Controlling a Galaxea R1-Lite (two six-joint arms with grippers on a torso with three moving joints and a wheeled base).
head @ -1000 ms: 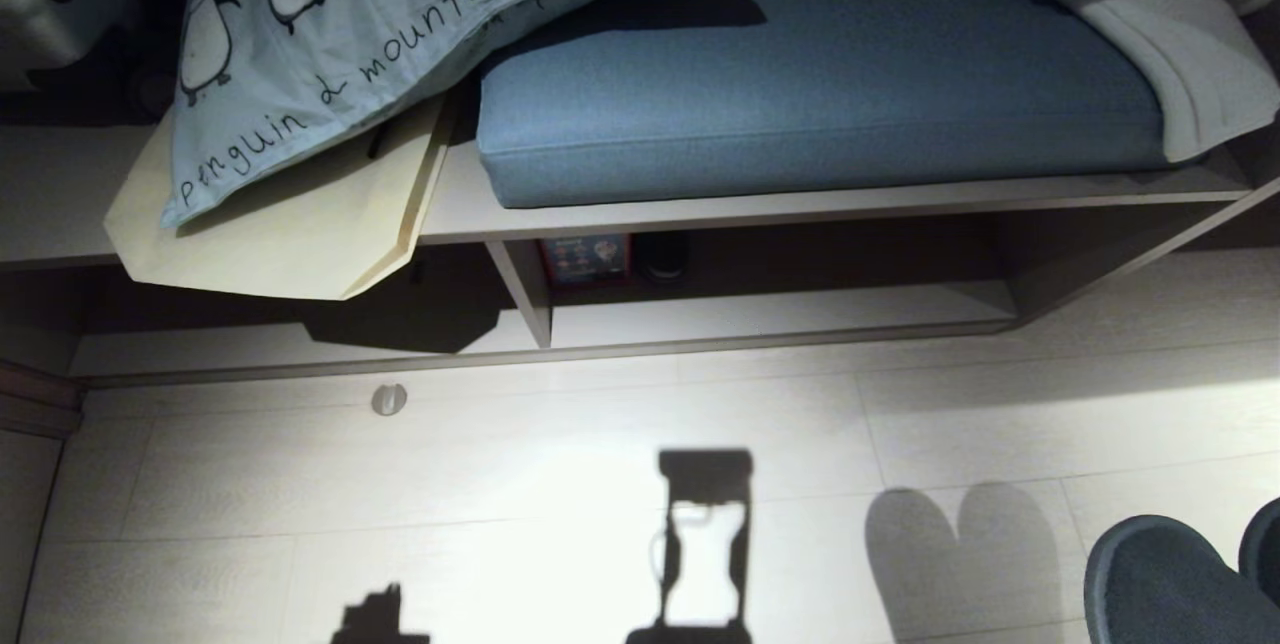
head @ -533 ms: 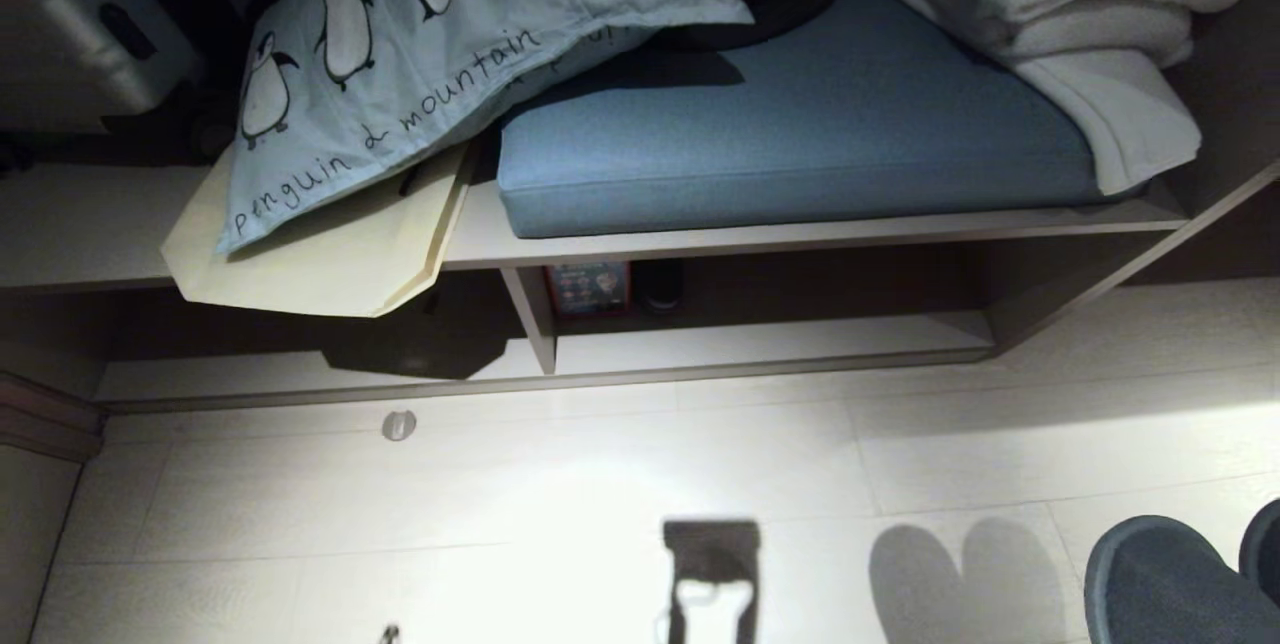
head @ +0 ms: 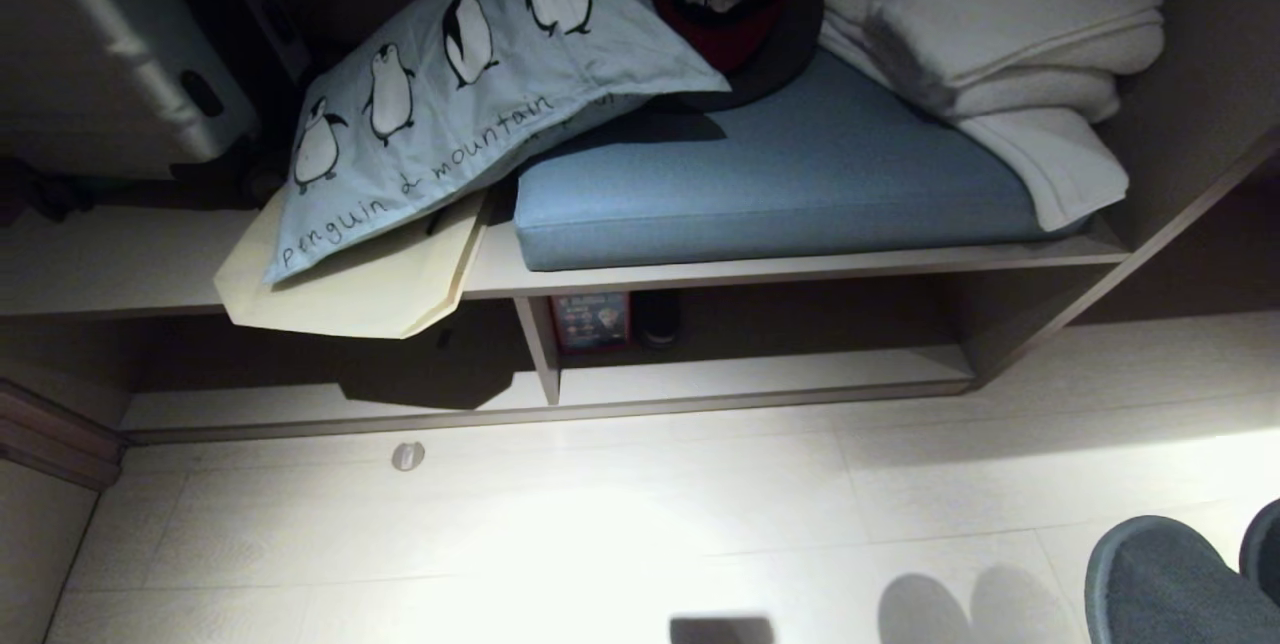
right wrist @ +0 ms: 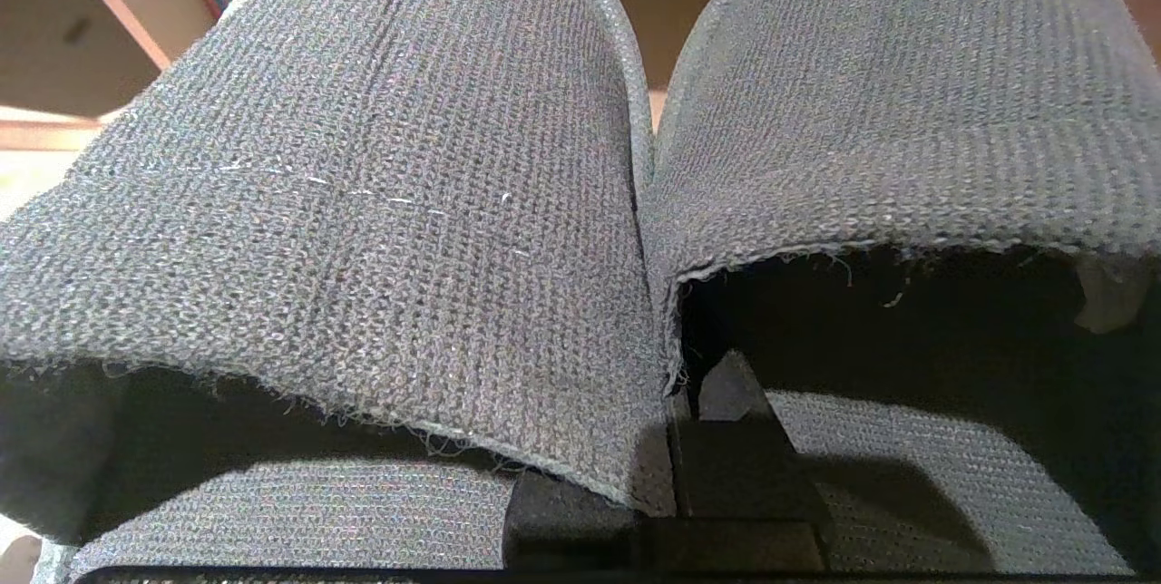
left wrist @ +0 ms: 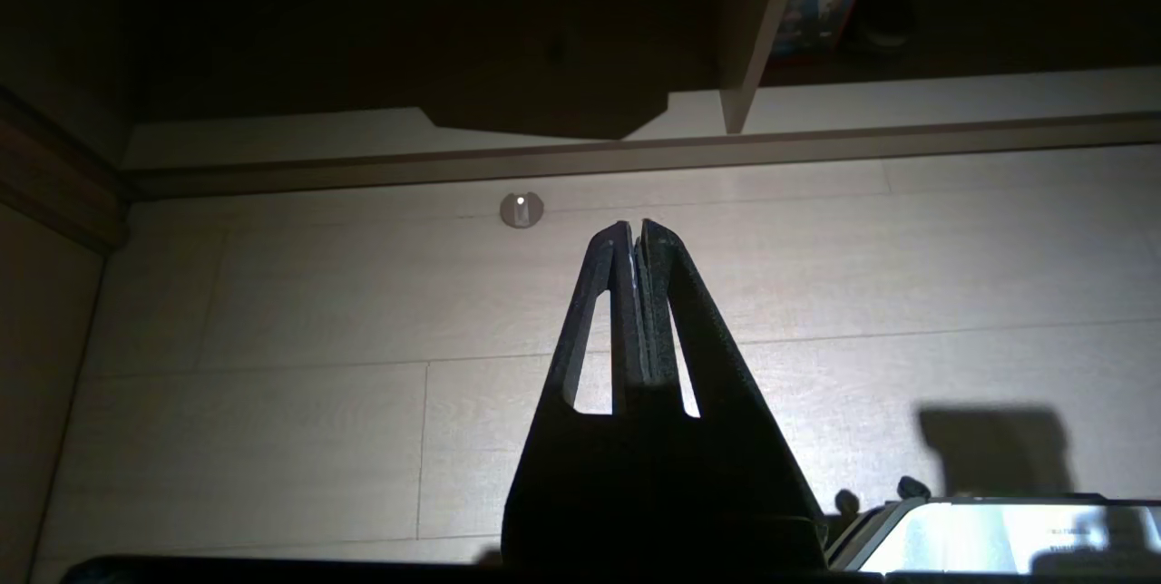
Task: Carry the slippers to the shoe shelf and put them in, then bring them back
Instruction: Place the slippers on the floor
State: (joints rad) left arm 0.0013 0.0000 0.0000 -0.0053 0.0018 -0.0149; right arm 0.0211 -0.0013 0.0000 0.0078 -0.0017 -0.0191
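Note:
The slippers, dark charcoal fabric, hang side by side at the lower right corner of the head view, above the pale floor. In the right wrist view the slippers fill the picture, toes pointing away. My right gripper is shut on their inner edges where the two meet. The shoe shelf is the low cubby under the cushioned board, straight ahead, with a short divider. My left gripper is shut and empty, hovering over the floor in front of the shoe shelf.
A red box and a black shoe stand at the back of the cubby. Above lie a blue cushion, a penguin pillow, folded white towels and an overhanging beige envelope. A round door stop sits on the floor.
The head camera has tilted upward, so the shelf and floor have slid down the picture and more of the bench top shows. The slippers hold their place in the frame.

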